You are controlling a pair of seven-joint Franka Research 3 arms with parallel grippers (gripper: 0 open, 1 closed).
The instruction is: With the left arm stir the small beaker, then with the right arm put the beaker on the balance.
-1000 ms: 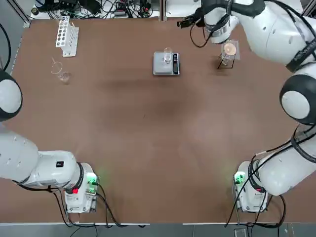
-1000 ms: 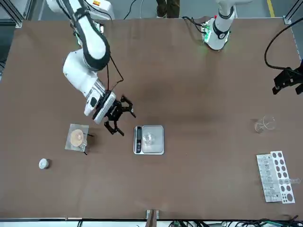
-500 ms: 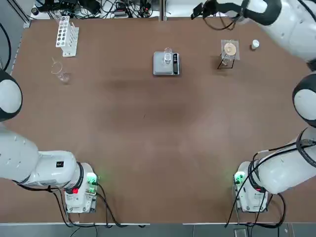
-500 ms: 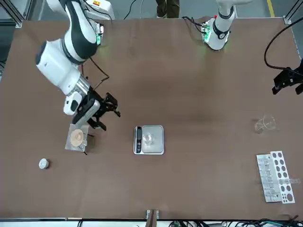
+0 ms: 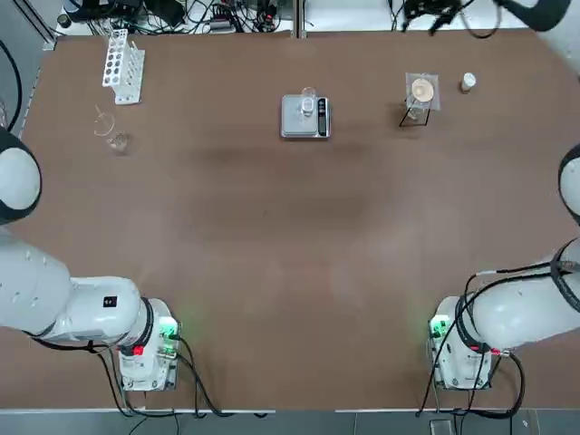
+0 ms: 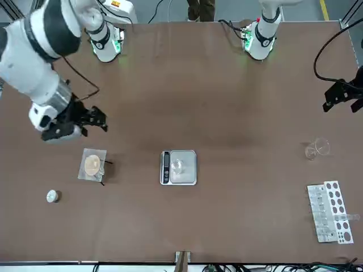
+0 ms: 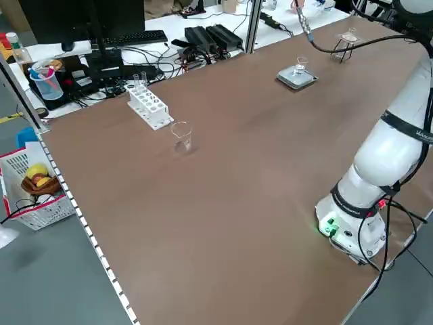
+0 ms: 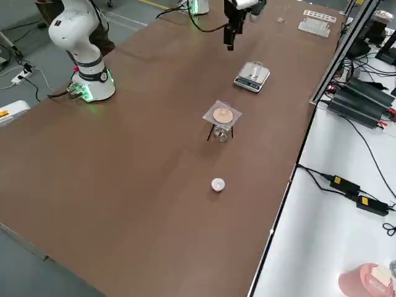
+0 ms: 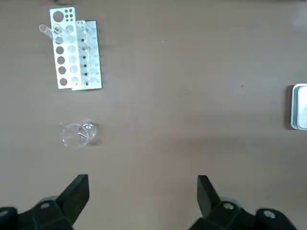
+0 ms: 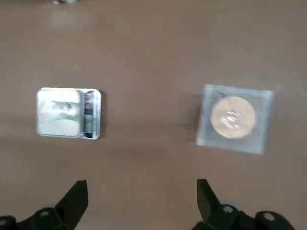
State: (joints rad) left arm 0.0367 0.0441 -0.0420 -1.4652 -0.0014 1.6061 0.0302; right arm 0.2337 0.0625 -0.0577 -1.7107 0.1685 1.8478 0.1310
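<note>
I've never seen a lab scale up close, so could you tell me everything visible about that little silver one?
The scale is small, flat and squarish with rounded corners. It has a smooth, metallic-looking silver-grey top and a dark strip with a display and buttons along one side. It lies flat on the table, with a tiny clear beaker on top.

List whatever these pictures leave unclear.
- Small beaker contents: too small and see-through in the top view.
- Balance reading: too small in the front view, blurred in the right wrist view.
- Left gripper in the top view: cut off by the left edge.
</note>
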